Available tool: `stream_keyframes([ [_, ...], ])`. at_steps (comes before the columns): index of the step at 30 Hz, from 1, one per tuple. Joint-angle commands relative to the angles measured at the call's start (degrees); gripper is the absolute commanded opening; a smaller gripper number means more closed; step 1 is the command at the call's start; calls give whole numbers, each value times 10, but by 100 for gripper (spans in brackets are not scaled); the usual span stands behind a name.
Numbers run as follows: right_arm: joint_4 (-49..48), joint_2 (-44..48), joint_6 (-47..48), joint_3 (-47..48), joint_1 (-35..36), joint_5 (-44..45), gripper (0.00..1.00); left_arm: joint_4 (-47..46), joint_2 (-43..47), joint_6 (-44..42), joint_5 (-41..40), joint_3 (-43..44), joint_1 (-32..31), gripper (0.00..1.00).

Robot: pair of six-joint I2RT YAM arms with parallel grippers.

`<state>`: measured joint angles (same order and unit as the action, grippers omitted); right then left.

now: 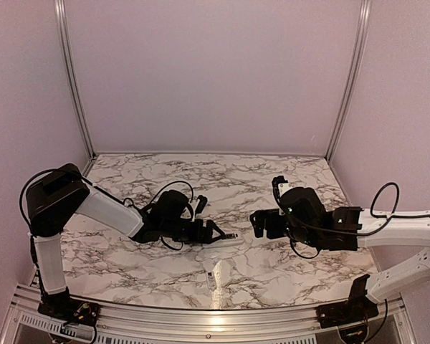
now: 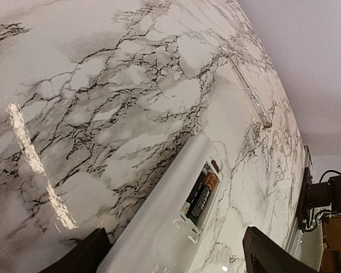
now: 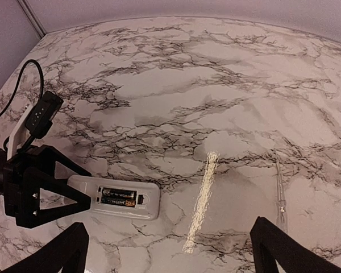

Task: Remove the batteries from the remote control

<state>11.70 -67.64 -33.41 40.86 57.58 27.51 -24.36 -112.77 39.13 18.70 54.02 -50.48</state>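
The white remote control lies back-up on the marble table, its compartment open. Two dark batteries sit side by side in the recess, also clear in the right wrist view. My left gripper is open, its fingers on either side of the remote's near end, apart from it. In the top view it is low at the table's middle with the remote at its tips. My right gripper is open and empty, hovering a little right of the remote, and shows in the top view.
A thin pale strip lies near the table's front edge, also seen in the right wrist view and the left wrist view. Walls and aluminium posts enclose the table. A bright light glare crosses the marble.
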Motion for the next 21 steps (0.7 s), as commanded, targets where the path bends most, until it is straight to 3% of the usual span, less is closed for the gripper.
stream_keyframes([
  [1, 19, -10, -7, 3, -3, 3, 98, 46, 30, -36, -49, 1, -1, 87],
  [11, 38, -17, -10, 6, -13, 9, 98, 76, 78, -80, -124, -16, 0, 91],
  [21, 95, -19, -46, -13, -84, 24, 93, 64, 171, -117, -209, -75, -1, 95],
])
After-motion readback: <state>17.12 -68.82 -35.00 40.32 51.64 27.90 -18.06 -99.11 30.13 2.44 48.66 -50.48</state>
